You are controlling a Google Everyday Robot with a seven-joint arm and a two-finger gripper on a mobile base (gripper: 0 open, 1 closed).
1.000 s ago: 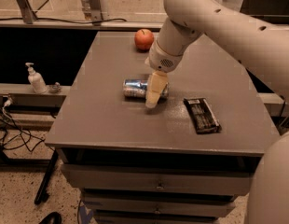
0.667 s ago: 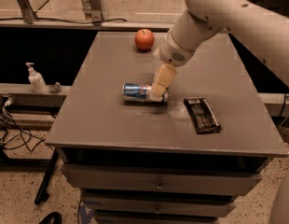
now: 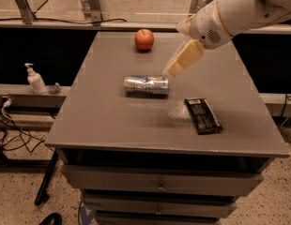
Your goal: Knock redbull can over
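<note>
The redbull can (image 3: 146, 86) lies on its side in the middle of the grey table (image 3: 108, 121), silver with blue patches, its long axis running left to right. My gripper (image 3: 175, 68) hangs above the table just up and to the right of the can's right end, lifted clear of it. The white arm reaches in from the upper right.
A red apple (image 3: 144, 39) sits at the back of the table. A flat dark snack-bar wrapper (image 3: 202, 115) lies to the right of the can, near the front. A soap dispenser (image 3: 35, 79) stands on a ledge to the left. Drawers are below the tabletop.
The gripper has lifted up and to the right, away from the can. The can stays lying on its side but has rolled slightly toward the back.
</note>
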